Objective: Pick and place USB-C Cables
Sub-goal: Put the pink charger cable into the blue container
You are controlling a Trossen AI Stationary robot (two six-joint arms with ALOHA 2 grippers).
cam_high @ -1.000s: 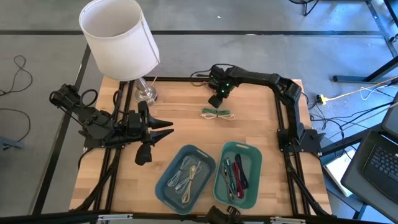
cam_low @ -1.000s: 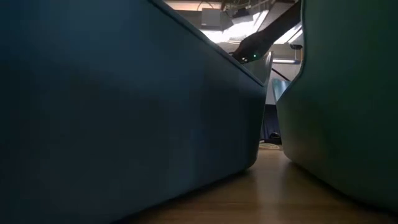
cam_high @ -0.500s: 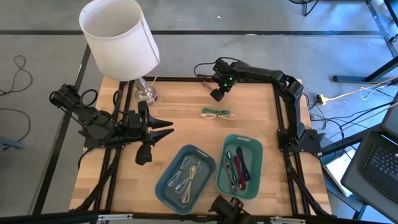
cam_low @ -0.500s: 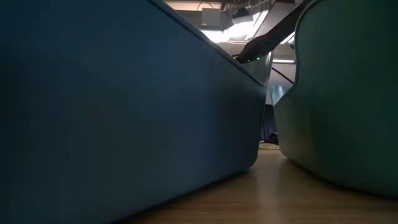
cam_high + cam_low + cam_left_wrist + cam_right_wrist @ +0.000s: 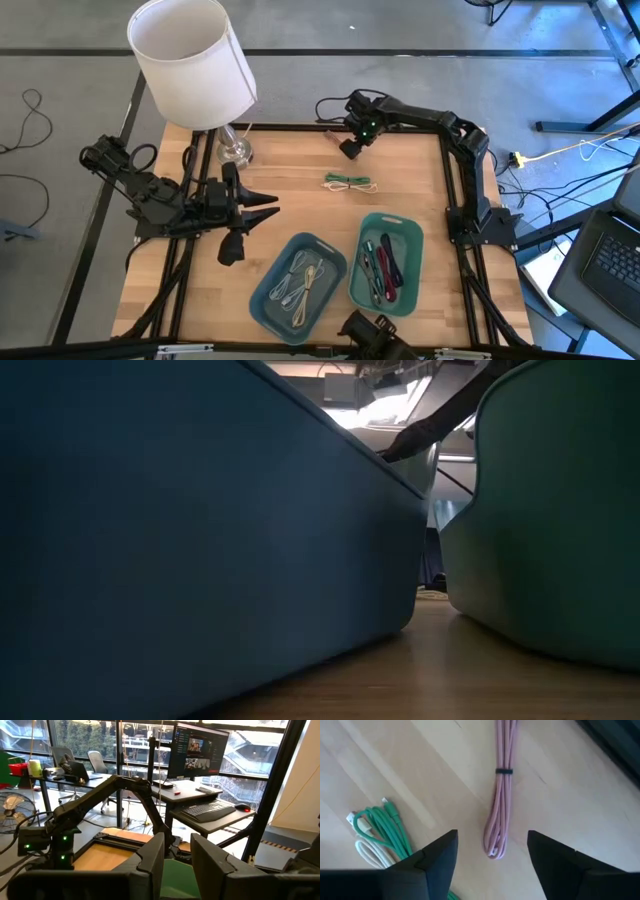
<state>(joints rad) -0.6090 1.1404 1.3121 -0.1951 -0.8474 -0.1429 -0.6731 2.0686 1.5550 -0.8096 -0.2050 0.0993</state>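
A pink cable (image 5: 500, 795) lies flat on the table (image 5: 290, 205). It is folded into a long bundle with a small dark tie around its middle. The right wrist view shows it best. There it sits between the two dark fingers (image 5: 432, 857) of the right gripper (image 5: 492, 852). The fingers are spread wide apart and hold nothing. They hang above the cable and do not touch it.

Near the pink cable lie a green cable (image 5: 385, 827) and a white cable (image 5: 367, 850). These two touch each other. In the high view they show as one small bundle, green (image 5: 345, 181) and white (image 5: 362, 187), in the middle of the far half of the table.

The right gripper (image 5: 349, 148) is at the far edge of the table, just past the green cable.

Nearer than the green cable sit two trays side by side. The blue tray (image 5: 262, 285) holds a few pale cables (image 5: 300, 282). The green tray (image 5: 412, 240) holds red and dark cables (image 5: 379, 270). In the low view the blue tray (image 5: 200, 540) and the green tray (image 5: 550, 510) fill most of the picture.

The left gripper (image 5: 270, 205) waits to the left of the green cable, over the table's left side. Its fingers (image 5: 152, 857) are a little apart and hold nothing.

A lamp (image 5: 195, 65) with a white shade stands at the far left corner, left of the green cable.
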